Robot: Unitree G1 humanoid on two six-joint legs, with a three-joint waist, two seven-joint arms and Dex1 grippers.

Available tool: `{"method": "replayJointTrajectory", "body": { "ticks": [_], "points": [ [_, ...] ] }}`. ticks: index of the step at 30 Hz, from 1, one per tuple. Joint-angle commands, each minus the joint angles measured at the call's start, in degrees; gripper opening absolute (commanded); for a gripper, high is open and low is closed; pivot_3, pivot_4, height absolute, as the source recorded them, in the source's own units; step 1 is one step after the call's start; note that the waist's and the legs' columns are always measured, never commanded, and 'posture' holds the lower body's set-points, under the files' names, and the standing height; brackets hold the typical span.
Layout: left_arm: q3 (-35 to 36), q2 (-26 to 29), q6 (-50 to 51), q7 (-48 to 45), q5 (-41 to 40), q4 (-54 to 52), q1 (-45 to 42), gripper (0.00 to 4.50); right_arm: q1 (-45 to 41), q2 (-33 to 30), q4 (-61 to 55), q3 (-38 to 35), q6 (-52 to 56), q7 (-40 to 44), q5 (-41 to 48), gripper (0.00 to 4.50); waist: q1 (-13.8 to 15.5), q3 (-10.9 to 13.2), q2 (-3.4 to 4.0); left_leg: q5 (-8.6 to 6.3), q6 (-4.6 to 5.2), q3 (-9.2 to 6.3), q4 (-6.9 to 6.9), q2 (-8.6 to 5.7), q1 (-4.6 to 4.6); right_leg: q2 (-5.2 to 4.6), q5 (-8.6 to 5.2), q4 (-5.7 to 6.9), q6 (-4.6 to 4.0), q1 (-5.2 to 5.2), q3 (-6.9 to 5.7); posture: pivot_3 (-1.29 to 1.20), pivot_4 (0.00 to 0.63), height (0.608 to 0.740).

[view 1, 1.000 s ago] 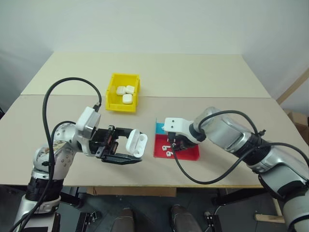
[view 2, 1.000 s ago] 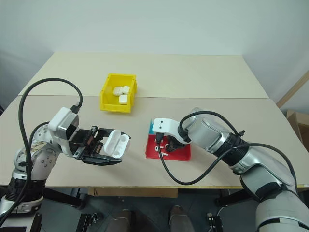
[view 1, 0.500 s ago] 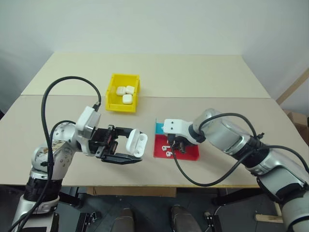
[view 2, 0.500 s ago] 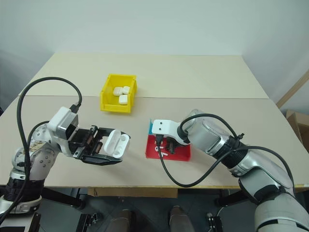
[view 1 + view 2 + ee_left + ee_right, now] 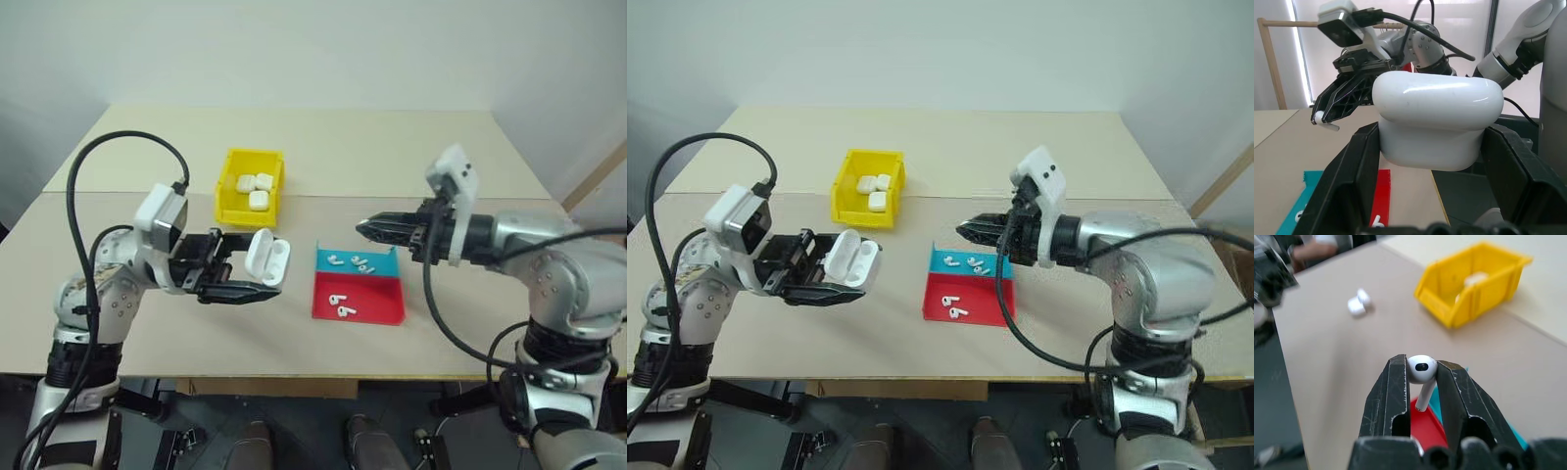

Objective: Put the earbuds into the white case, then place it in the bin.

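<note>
My left gripper (image 5: 253,267) is shut on the white case (image 5: 266,258), held level above the table with its lid flipped open. From the left wrist the case (image 5: 1435,117) sits between the two black fingers (image 5: 1354,181). My right gripper (image 5: 364,226) hangs in the air to the right of the case, its tips pointing toward it. It is shut on one earbud (image 5: 1421,367), whose stem hangs down between the fingers. More earbuds (image 5: 353,261) lie in the blue tray below. The yellow bin (image 5: 245,216) stands behind the case with white cases (image 5: 255,185) inside.
A blue tray (image 5: 384,257) and a red tray (image 5: 377,305) lie side by side under the right gripper. Two earbuds (image 5: 339,305) rest in the red one. Black cables loop off both wrists. The table's front edge runs close in front of the trays.
My right gripper has lifted off the red tray with an earbud, risen well above the table and turned to point at the case. My left gripper with the case has risen slightly.
</note>
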Motion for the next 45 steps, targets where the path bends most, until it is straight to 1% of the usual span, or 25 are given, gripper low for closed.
{"method": "replayJointTrajectory", "body": {
  "ticks": [1,3,8,14,21,27,36,45],
  "points": [
    [-0.61,-0.51,1.22,0.37,-0.53,0.56,-2.84,2.82,-1.79,6.72,-6.22,-4.62,-3.88,-5.46,5.89,0.63,-0.21,0.0,0.0,0.0,0.0,-0.01,0.0,0.01,0.02,0.03,0.0,0.01,0.0,0.0,0.01,0.0,0.15,0.74],
    [-0.95,-0.98,1.8,0.94,-0.25,1.16,-3.99,2.82,-1.64,8.99,-8.4,-3.77,-6.16,-7.06,8.03,0.63,-0.25,0.0,0.01,0.0,0.0,-0.02,-0.04,0.02,0.04,0.05,0.0,0.02,0.0,0.0,0.0,0.0,0.15,0.74],
    [-1.93,-2.0,2.57,3.11,0.55,1.15,-5.69,2.82,-0.45,10.45,-10.67,1.56,-10.88,-10.46,11.17,0.63,-0.1,0.0,0.01,0.0,0.0,-0.02,-0.04,0.02,-0.04,0.02,0.0,-0.06,0.0,-0.01,-0.01,0.0,0.15,0.74],
    [-2.71,-3.35,2.85,6.81,2.26,0.98,-7.77,2.82,0.2,9.57,-9.47,4.22,-15.71,-13.04,13.48,0.63,-0.04,0.0,0.01,0.0,0.0,-0.02,-0.03,0.02,0.0,0.02,0.0,-0.03,-0.01,0.02,-0.01,0.0,0.15,0.74],
    [-3.02,-4.17,4.65,9.86,1.55,-3.08,-7.38,2.82,0.92,6.72,-9.54,3.87,-17.97,-15.1,17.22,0.63,-0.01,0.01,0.01,0.0,0.0,-0.03,-0.04,0.02,-0.03,0.03,-0.01,-0.06,-0.01,-0.01,-0.01,0.0,0.15,0.74],
    [-2.7,-4.69,5.53,11.35,0.91,-4.84,-6.78,2.82,2.06,4.45,-9.35,5.5,-19.67,-16.66,19.33,0.63,-0.03,0.0,0.01,0.0,0.0,-0.02,-0.04,0.02,0.0,0.03,0.0,-0.05,-0.01,0.01,0.0,0.0,0.15,0.74],
    [-2.47,-4.8,6.13,11.52,0.46,-5.25,-6.64,2.82,3.69,1.69,-7.57,9.4,-22.88,-18.15,18.15,0.63,0.0,0.01,0.01,0.0,0.0,-0.02,-0.04,0.02,-0.02,0.03,-0.01,-0.07,0.0,0.01,0.0,0.0,0.15,0.74],
    [-2.23,-4.71,5.67,11.51,0.66,-4.93,-6.65,2.82,5.35,-0.83,-7.06,12.21,-26.46,-17.71,17.44,0.63,0.03,0.01,0.01,0.0,0.0,-0.02,-0.04,0.02,-0.03,0.03,-0.01,-0.09,0.0,0.01,0.0,0.0,0.15,0.74]
  ]
}}
